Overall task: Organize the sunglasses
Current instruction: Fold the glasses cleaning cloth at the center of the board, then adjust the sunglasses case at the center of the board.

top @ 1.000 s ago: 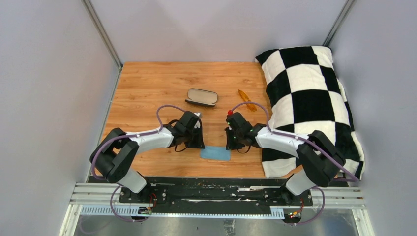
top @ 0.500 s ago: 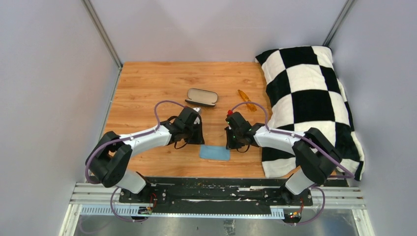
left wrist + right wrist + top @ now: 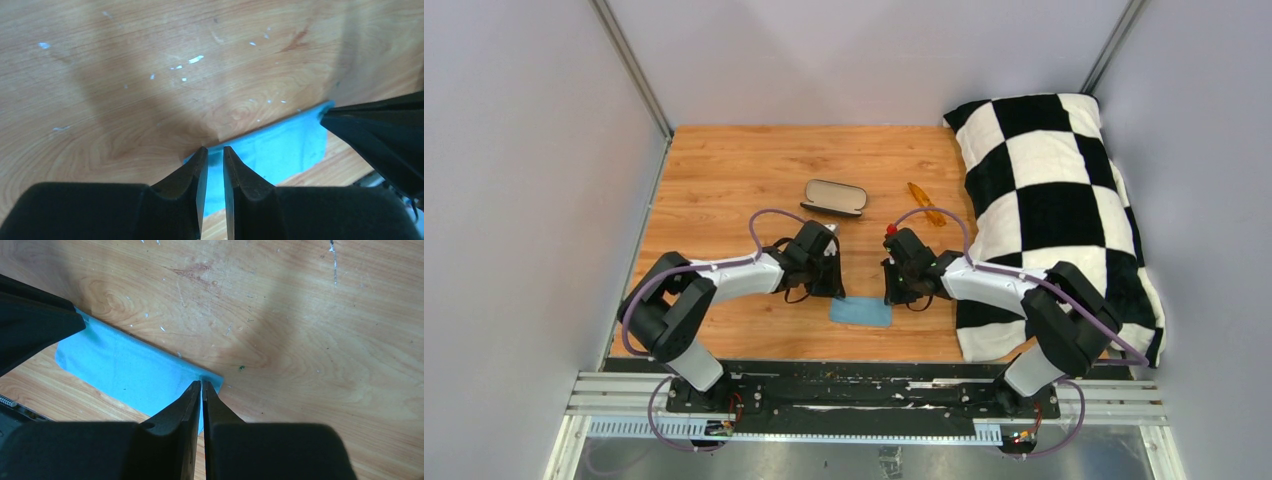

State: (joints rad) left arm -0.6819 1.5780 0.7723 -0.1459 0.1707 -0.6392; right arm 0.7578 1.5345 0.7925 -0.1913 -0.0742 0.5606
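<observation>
Lying flat toward the far side of the wooden table (image 3: 724, 170): the sunglasses (image 3: 927, 213), slim and amber, between the black case (image 3: 835, 197) and the checkered pillow (image 3: 1044, 180), just beside the pillow's edge and apart from the case. Touched by neither arm. Down at the near side, both tools set at the light-blue cloth (image 3: 861, 312) instead. Left gripper (image 3: 215, 148) drawn nearly closed over one corner, with only a thin slit between the fingers (cannot tell whether any cloth is caught there). Right gripper (image 3: 202, 382) pressed together at the opposite corner, tips on or just over the fabric; probably pinching it, though not certainly. As for handling the glasses: judged light and thin, stiff in the frame yet easy to bend or snap at the hinges. Smooth plastic by the look, so probably slippery under hard pads. Best taken across the bridge or the thicker top of the frame, not on a lens and not by a single temple. Very low against the wood, so come down close to the surface and close gently. Likely to swing or twist if gripped off-centre. Too small in the overhead view to say whether folded or spread, so check before choosing the grip. Case apparently open, pale inside showing.
</observation>
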